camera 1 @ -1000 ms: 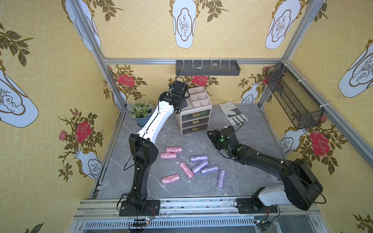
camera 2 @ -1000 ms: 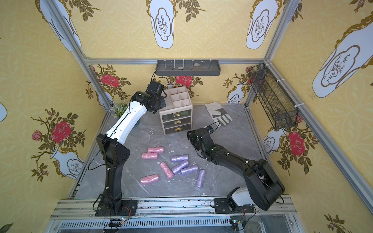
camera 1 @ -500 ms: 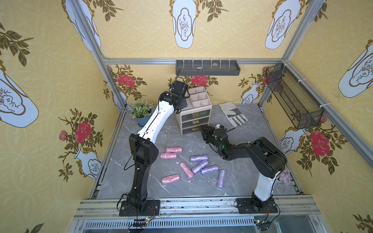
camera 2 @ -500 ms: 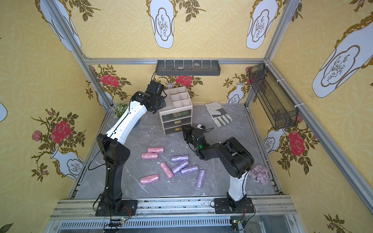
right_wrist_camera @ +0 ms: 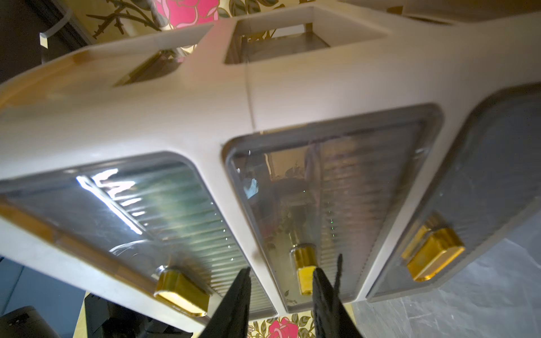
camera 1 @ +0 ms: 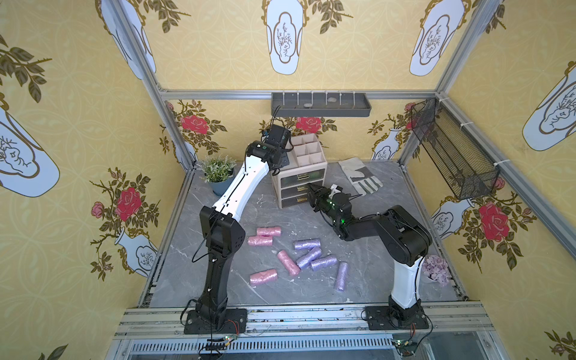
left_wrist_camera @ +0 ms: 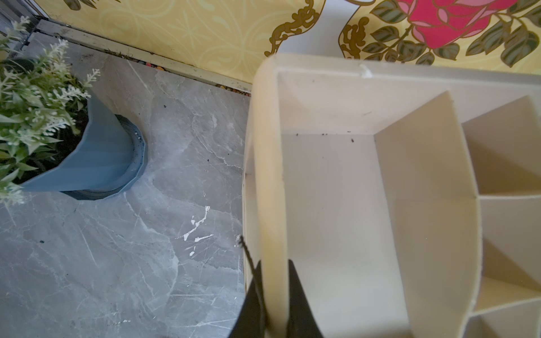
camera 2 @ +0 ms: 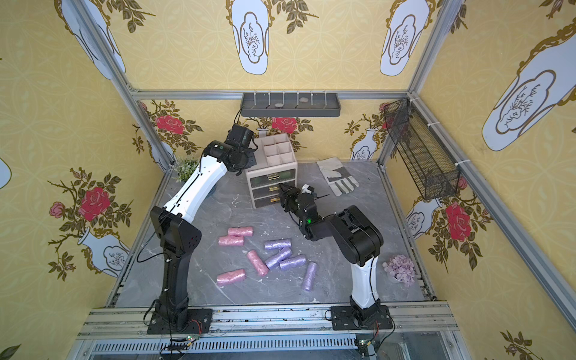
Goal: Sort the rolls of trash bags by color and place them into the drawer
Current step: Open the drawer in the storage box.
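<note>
Change since a second ago: my right arm has folded its elbow back and carried my right end effector from over the open tabletop to the front of the drawer chest. My left arm has not shifted.

Top views.
- Drawer chest: at the back of the tabletop, all three drawers shut.
- Four pink rolls and four lilac rolls: loose on the tabletop in front of the chest, apart from it, none held.
- No green rolls lie on the tabletop (a greenish tint behind the top drawer's front suggests they are already stowed).
- In both top views the right end effector sits at the middle drawer's front.

Left wrist.
- Left end effector: closed tight on the side rim of the chest's top tray, one finger inside and one outside, anchoring the chest.

Right wrist.
- Right end effector: narrowly parted, astride the middle drawer's gold handle.
- The handle lies closer to one finger, and I judge it not yet pinched.

Step in hand, as I judge it: opening the middle drawer. To do it well, I should centre the handle between the fingers and close fully. Then I pull straight out along the drawer's run, with the left grip firm so the chest cannot slide.
</note>
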`<state>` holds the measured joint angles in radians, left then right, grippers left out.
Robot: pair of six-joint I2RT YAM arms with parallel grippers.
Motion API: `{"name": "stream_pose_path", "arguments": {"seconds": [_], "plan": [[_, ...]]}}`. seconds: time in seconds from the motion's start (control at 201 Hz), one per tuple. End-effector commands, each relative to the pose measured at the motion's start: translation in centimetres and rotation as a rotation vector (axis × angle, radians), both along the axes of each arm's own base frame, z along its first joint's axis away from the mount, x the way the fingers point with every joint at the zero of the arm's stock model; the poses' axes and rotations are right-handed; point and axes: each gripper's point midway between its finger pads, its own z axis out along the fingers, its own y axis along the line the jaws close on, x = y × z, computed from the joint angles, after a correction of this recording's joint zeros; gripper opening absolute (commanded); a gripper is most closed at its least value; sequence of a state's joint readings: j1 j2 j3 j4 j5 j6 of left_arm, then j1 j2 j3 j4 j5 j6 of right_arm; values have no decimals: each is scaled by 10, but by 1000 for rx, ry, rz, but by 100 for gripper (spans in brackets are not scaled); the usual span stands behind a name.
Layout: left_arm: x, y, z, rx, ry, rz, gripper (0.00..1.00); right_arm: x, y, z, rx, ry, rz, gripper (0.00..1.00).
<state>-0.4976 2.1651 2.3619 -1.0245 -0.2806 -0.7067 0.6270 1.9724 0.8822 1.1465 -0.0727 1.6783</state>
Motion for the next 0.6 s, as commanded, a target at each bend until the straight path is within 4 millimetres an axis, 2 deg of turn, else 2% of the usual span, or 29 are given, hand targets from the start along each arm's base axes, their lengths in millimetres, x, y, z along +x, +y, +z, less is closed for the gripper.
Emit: {"name": "stream_pose_path", "arguments": {"seconds": [0.0,0.249,0.592], "plan": [[-25,-7,-39,16,175,-64,0,2,5,1,7,-2,19,37],[-25,-8,-40,10,175,-66,0,4,9,-8,-11,20,24,36],[-26,-9,-43,9,178,-67,0,10,10,-4,-29,11,5,30]]}}
